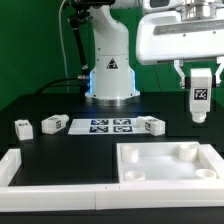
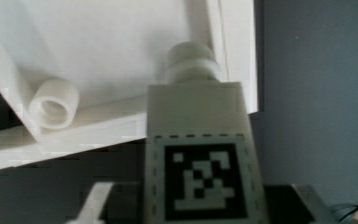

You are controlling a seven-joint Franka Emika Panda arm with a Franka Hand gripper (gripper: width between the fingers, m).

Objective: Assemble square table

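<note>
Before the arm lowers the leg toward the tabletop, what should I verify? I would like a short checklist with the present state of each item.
1. Leg held by the gripper: ok.
2. Leg hangs upright: ok.
3. Leg tip over a socket of the tabletop: not ok; in the wrist view the socket sits aside from the tip.
4. Visible sockets free: ok.
5. Spare legs lie apart from the tabletop: ok.

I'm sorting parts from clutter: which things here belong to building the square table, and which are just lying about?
For the job: tabletop; held leg; three loose legs.
Lying about: marker board; border rails.
</note>
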